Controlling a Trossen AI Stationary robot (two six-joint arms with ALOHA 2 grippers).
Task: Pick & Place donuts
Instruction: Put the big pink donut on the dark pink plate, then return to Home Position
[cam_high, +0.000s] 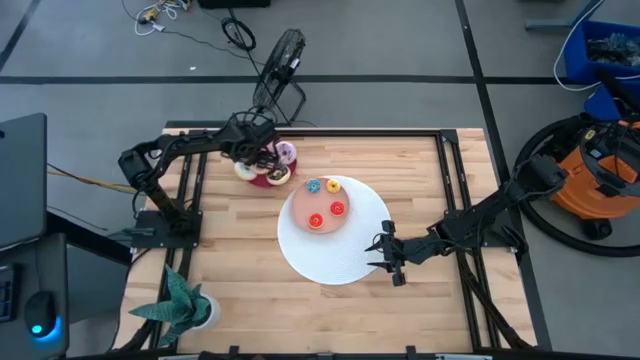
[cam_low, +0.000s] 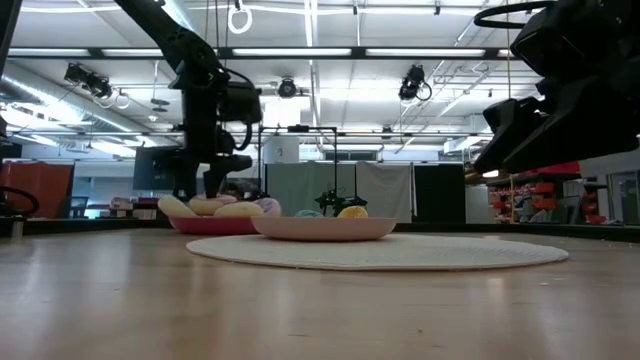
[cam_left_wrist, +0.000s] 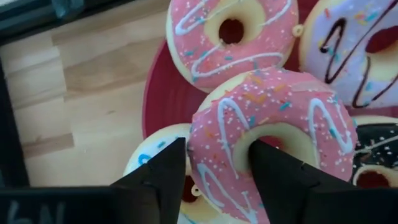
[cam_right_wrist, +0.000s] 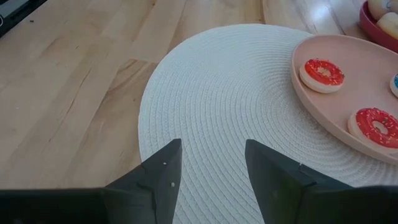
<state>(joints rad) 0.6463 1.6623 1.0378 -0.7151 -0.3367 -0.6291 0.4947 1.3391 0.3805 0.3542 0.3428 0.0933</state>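
The sorting looks close to done, as far as it can be judged: every donut in view already lies on a plate, and none is loose on the bench (cam_high: 230, 270).

The crimson plate (cam_left_wrist: 163, 93) sits near the bench's far-left corner and carries the five larger donuts, crowded and overlapping. In the left wrist view one pink donut (cam_left_wrist: 231, 37) lies flat at the back, a second pink donut (cam_left_wrist: 273, 134) rests tilted on top of its neighbours, the purple donut (cam_left_wrist: 348, 50) is beside them, the chocolate donut (cam_left_wrist: 373, 155) shows at one edge, and the white donut (cam_left_wrist: 155, 158) peeks out under the tilted pink one.

The salmon plate (cam_high: 300, 212) sits on the far part of the white disc (cam_high: 340, 260), around the bench's middle. It holds the four tiny donuts: two red donuts (cam_right_wrist: 322, 73), a blue donut (cam_high: 313, 186) and a yellow donut (cam_high: 333, 185).

The left gripper (cam_left_wrist: 214, 165) hangs right over the crimson plate, its fingers (cam_left_wrist: 163, 174) parted to either side of the tilted pink donut's rim; whether they pinch it or stand just clear of it I cannot tell. If that donut is meant to stay where it lies, only settling the pile is left.

The right gripper (cam_right_wrist: 211, 165) waits over the near-right edge of the white disc, fingers spread and empty.
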